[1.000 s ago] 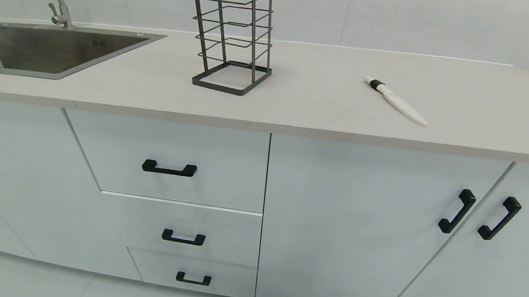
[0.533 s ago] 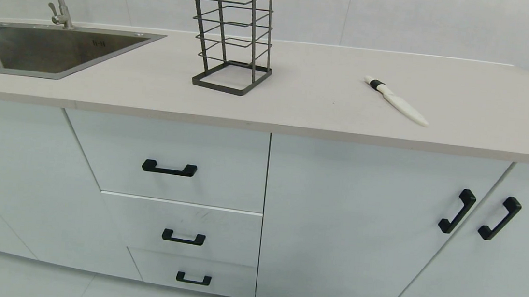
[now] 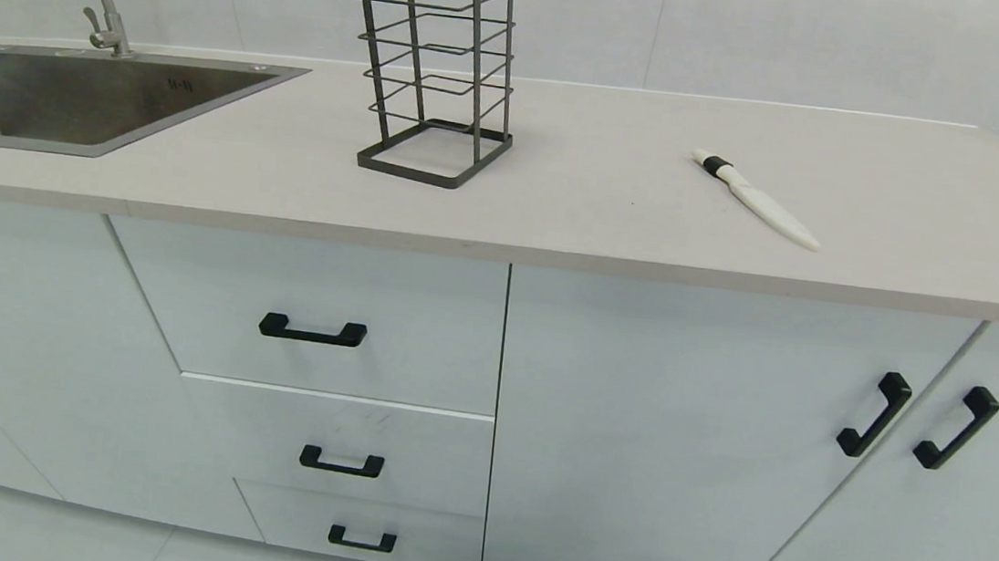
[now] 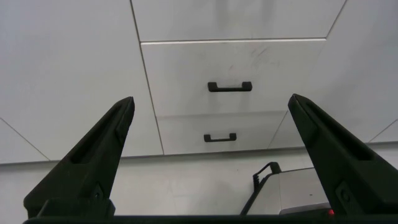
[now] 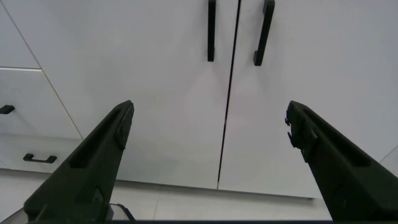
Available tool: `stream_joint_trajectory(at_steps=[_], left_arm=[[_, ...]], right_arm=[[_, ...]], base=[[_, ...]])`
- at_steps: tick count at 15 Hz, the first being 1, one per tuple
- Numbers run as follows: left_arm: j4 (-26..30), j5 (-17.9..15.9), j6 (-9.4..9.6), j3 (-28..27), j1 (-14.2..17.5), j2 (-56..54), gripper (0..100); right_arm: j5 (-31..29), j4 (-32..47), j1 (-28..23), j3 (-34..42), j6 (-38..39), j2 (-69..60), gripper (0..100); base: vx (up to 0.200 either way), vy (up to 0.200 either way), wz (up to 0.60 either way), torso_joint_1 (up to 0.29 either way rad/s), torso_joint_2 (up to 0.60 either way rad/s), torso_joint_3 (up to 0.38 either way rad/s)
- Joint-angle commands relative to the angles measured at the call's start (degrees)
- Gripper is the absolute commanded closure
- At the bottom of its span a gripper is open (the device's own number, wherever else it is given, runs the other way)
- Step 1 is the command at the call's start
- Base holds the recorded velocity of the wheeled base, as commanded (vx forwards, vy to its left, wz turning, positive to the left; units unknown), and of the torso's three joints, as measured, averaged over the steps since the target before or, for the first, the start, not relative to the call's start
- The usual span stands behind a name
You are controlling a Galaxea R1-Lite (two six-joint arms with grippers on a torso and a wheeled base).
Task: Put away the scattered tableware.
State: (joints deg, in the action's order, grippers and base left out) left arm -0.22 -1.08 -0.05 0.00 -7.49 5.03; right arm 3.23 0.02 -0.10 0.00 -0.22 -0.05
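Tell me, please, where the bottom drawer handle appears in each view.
Head view: bottom drawer handle, lowest of three stacked, near the floor.
Left wrist view: lower handle of two, framed by the open left pincer.
Right wrist view: handle beside the right pincer, away from the door handles.
Shared landmark: the middle drawer handle just above it.

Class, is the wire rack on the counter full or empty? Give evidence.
Empty where visible: through the wire rack only wall and countertop show; its top is cropped.

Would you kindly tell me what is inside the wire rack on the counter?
The wire rack holds nothing in its visible tiers; the counter shows through. Its top lies outside the picture.
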Motion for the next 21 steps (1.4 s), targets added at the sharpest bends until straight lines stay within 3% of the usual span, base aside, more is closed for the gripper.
stream_joint_trajectory(at_steps=[1,16,21], left_arm=[[-0.04,-0.06,0.05,0.00,0.01,0.41,0],[-0.04,-0.15,-0.13,0.00,0.01,0.41,0],[-0.04,-0.06,-0.04,0.00,0.01,0.41,0]], right_arm=[[0.02,-0.02,0.01,0.00,-0.04,0.05,0],[0.02,-0.02,0.01,0.00,-0.04,0.05,0],[0.02,-0.02,0.10,0.00,-0.22,0.05,0]], base=[[0.000,0.000,0.00,0.000,0.00,0.000],[0.000,-0.013,0.00,0.000,0.00,0.000],[0.120,0.000,0.00,0.000,0.00,0.002]])
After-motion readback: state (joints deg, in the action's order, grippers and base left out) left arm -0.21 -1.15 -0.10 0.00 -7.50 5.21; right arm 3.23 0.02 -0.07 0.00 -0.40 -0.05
